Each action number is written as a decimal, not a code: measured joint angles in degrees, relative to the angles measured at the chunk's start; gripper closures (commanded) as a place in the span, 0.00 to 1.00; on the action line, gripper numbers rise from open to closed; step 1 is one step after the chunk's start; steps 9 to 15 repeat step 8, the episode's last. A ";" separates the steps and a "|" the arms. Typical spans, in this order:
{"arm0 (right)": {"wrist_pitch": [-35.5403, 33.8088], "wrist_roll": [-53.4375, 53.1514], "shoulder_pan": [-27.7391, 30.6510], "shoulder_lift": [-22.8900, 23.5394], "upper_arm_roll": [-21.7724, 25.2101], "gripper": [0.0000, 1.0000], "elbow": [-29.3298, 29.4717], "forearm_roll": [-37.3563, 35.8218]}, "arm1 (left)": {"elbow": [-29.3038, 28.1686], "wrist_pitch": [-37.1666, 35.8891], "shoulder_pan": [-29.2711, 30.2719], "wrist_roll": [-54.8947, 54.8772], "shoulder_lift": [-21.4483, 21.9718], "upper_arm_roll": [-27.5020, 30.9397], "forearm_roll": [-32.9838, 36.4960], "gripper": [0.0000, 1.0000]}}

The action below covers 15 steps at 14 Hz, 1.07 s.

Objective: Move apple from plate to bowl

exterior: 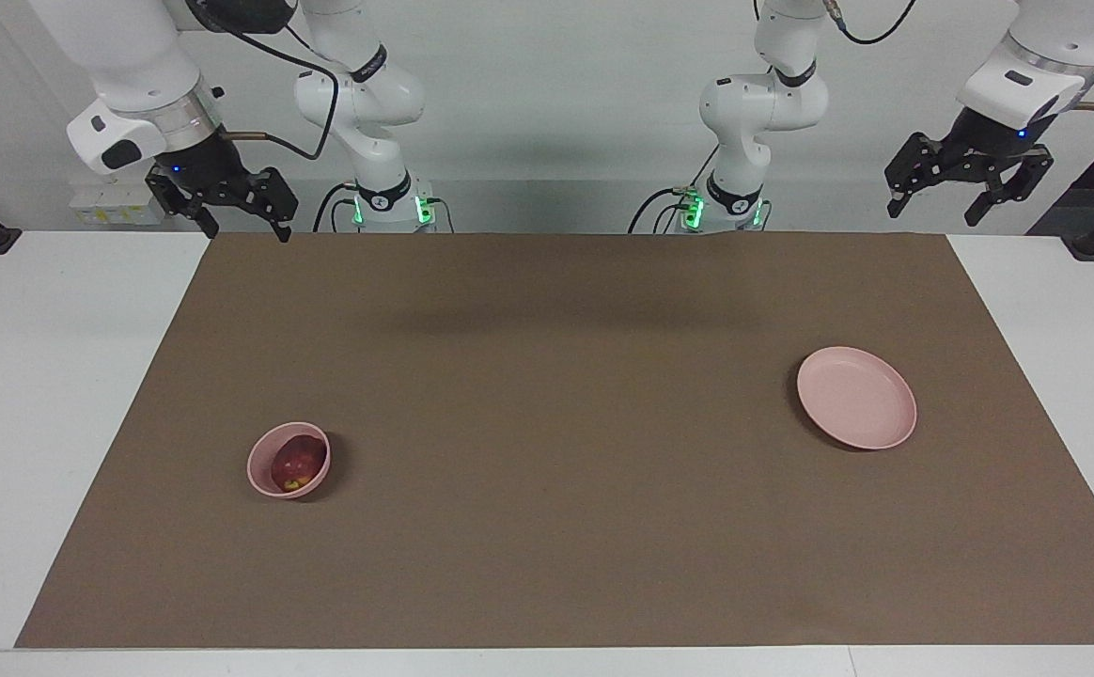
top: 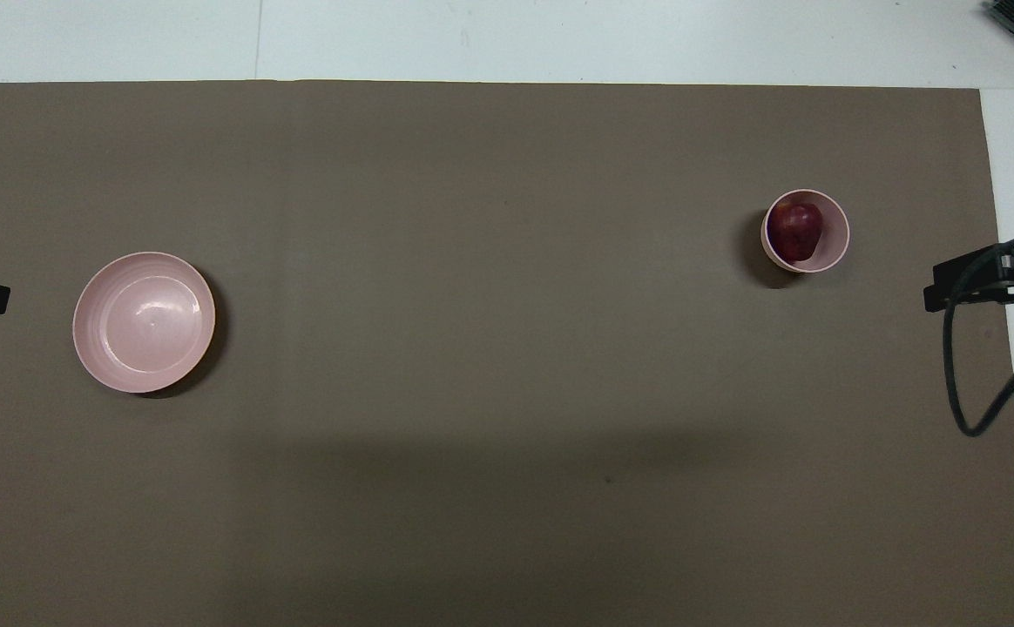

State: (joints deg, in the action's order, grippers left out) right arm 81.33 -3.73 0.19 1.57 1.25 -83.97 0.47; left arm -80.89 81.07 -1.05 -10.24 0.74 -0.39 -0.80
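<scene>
There is 1 apple [exterior: 298, 461], 1 bowl [exterior: 263, 477] and 1 plate [exterior: 856, 397]. The dark red apple sits inside the small deep pink bowl, which stands toward the right arm's end of the table. The plate is bare and lies well apart from the bowl, toward the left arm's end.

2 arms wait, raised at the robots' edge of the table. The right gripper [exterior: 241, 223] hangs over the mat's corner with its fingers spread and nothing between them; the bowl with the apple is well apart from it, lower down on the mat. The left gripper [exterior: 940, 204] hangs over the white table just past the mat's corner, fingers also spread and holding nothing; the plate is well apart from it.

1 brown mat [exterior: 547, 376] covers most of the white table [exterior: 39, 376]. A pale wall rises at the robots' end of the table.
</scene>
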 measured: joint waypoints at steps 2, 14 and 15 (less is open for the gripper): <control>0.00 0.00 0.00 0.00 0.00 0.00 0.02 0.00 | 0.00 0.00 0.00 0.00 0.00 0.00 0.00 0.00; 0.00 0.00 0.00 0.00 0.00 0.00 0.03 0.00 | 0.00 0.00 0.00 0.00 0.00 0.00 0.00 0.00; 0.00 0.00 0.00 0.00 0.00 0.00 0.03 0.00 | 0.00 0.00 0.00 0.00 0.00 0.00 0.00 0.00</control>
